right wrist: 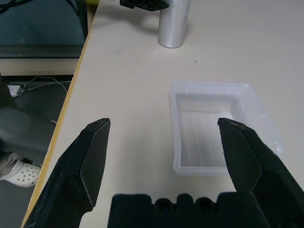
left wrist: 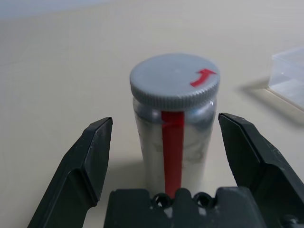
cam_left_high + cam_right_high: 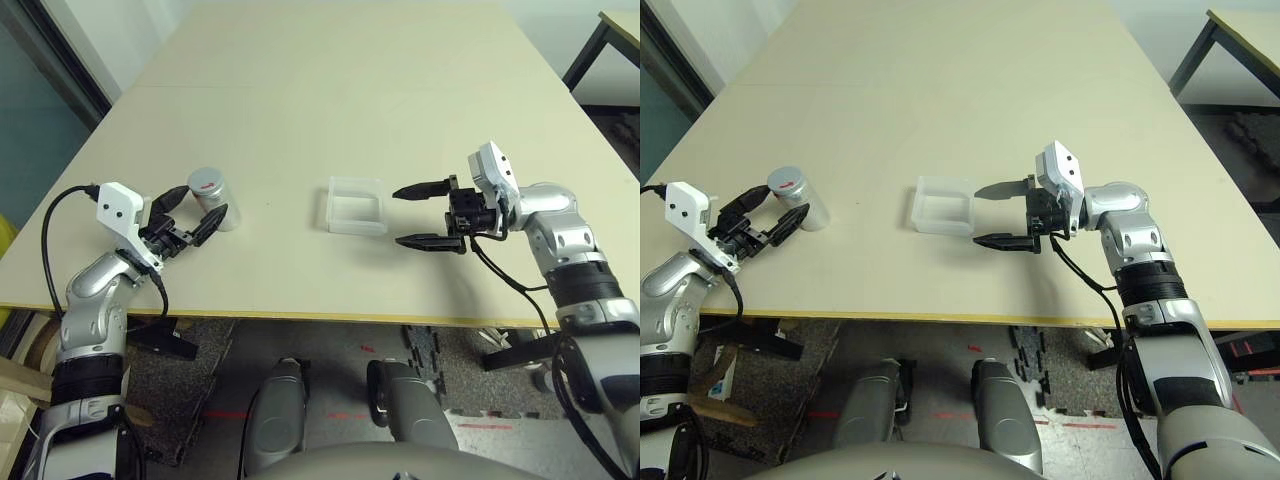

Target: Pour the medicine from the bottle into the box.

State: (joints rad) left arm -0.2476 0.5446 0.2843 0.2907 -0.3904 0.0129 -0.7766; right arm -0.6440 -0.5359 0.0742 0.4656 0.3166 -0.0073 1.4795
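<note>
left claw [image 3: 195, 226] wide open around the capped bottle [image 3: 212, 198], ready to grab | right claw [image 3: 428, 215] wide open, empty, beside the box [image 3: 355, 205]

No words or numbers are legible; the bottle [image 2: 174, 142] bears a red arrow on its cap.

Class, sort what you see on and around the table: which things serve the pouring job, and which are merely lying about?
Job:
bottle, capped, upright between the open left gripper fingers
box
right gripper, open beside the box

Lying about:
second table
floor mats
</note>
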